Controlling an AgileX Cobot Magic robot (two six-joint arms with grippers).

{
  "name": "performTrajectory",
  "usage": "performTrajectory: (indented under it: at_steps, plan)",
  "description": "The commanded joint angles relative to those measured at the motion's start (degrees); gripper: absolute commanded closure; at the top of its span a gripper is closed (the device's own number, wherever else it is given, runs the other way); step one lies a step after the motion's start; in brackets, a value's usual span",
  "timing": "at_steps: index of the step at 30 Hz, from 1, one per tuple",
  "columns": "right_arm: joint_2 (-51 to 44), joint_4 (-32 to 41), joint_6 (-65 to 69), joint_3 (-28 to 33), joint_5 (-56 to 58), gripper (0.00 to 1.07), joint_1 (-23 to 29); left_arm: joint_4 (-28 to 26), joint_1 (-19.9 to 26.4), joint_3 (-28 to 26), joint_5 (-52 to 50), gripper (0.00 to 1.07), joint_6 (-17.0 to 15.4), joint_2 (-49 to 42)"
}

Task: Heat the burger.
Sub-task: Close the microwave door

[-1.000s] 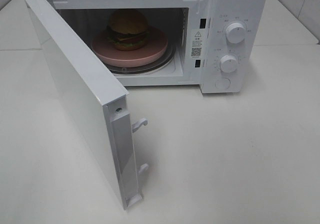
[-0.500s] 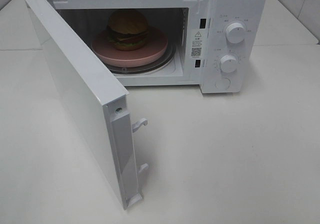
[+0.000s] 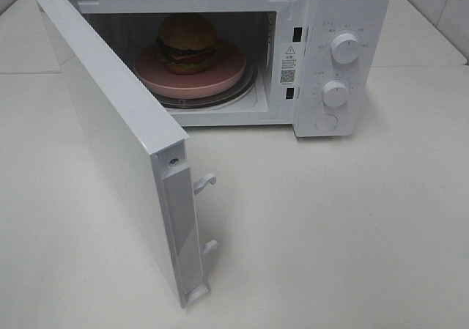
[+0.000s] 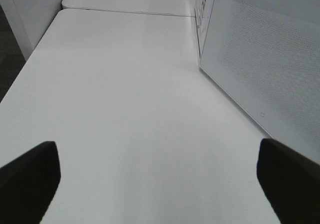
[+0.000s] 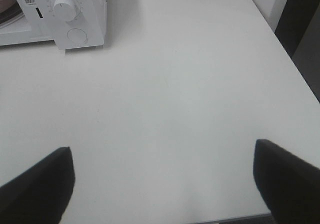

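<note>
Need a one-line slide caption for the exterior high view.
Burger on a pink plate inside the white microwave, door swung wide open.

Ext cam high, facing microwave [image 3: 366,14]; wrist cams low, both glimpse it.

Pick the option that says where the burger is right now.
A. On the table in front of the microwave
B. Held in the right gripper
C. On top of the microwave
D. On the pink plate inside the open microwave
D: the burger sits on the pink plate in the microwave, whose door is swung open.
</note>
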Motion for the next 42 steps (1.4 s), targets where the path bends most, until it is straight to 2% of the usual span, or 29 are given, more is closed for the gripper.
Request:
performTrajectory:
  at_steps: [1,42]
  plan:
    - [-1.4,-0.1,-0.7,0.1,-0.5,0.14,-0.3,-0.2,-0.1,0.1,-0.1,0.04,-0.1,-0.6]
    - [-1.3,-0.1,-0.5,0.1,-0.5,0.14,-0.3,-0.2,-0.1,0.1,-0.1,0.04,-0.1,-0.6]
